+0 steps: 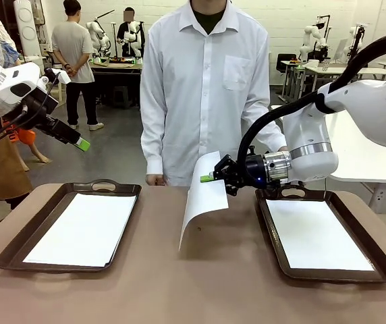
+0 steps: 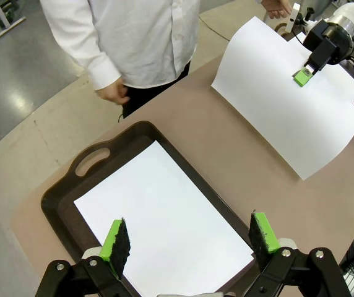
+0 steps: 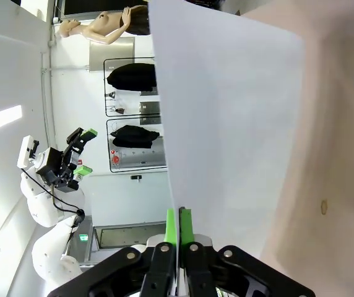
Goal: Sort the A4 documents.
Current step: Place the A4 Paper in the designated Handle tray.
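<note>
The right end effector (image 1: 210, 178) pinches a thin white A4 paper sheet (image 1: 202, 202) drooping over the brown surface (image 1: 200, 283). The left end effector (image 2: 189, 238) hangs wide open above the white sheet (image 2: 164, 229) in the dark brown handled tray (image 2: 87, 170) at nine o'clock.

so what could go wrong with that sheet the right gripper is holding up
The right gripper pinches the sheet only at one long edge, so it could slip out or tear. The sheet hangs curled with its lower corner near the table; dragging it toward the right tray could catch and crease it.
</note>
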Controlling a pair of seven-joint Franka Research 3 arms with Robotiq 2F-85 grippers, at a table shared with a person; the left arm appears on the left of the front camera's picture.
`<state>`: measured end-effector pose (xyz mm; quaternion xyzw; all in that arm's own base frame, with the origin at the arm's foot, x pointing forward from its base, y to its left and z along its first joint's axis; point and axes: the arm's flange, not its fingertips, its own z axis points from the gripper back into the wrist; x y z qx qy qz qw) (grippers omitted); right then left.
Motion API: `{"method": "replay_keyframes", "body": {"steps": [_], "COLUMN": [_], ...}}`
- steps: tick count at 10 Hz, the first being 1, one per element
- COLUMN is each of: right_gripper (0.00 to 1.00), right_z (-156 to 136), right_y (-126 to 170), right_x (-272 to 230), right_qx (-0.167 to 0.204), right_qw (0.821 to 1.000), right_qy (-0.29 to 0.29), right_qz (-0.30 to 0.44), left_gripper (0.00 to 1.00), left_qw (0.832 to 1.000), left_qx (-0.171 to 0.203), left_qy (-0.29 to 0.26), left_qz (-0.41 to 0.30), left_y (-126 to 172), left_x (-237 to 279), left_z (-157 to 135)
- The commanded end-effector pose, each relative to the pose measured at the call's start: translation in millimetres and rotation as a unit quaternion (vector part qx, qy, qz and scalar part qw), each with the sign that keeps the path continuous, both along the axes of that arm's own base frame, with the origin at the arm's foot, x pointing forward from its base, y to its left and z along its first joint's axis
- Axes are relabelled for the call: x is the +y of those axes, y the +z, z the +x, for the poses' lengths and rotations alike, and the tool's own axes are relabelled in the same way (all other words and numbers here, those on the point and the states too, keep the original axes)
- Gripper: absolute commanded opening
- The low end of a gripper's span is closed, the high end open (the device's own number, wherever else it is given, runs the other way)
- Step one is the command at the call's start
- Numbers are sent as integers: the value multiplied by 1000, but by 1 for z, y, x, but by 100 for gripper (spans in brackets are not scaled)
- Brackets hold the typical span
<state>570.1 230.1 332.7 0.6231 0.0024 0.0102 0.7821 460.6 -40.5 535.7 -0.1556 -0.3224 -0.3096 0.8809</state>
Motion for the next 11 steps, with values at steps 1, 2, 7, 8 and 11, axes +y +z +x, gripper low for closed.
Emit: {"method": "replay_keyframes", "body": {"steps": [1, 2, 7, 8, 11], "right_gripper": [0, 0, 1, 1, 1], "right_z": [-2, -2, -6, -15, -55], "right_y": [-1, -1, 4, 10, 33], "right_x": [3, 3, -22, -40, -90], "right_qx": [-7, -7, -37, -59, -91], "right_qw": [1000, 1000, 999, 998, 994], "right_qy": [-11, -11, -8, 0, 66], "right_qz": [5, 5, 6, -8, 18], "left_gripper": [100, 100, 100, 100, 100], "left_qw": [1000, 1000, 1000, 1000, 1000], "left_qx": [0, 0, 0, 0, 0], "left_qy": [-4, -4, -4, -4, -4], "left_qz": [-5, -5, -5, -5, -5], "left_y": [0, 0, 0, 0, 0], "left_x": [2, 2, 2, 2, 2], "left_z": [-1, -1, -1, -1, -1]}}
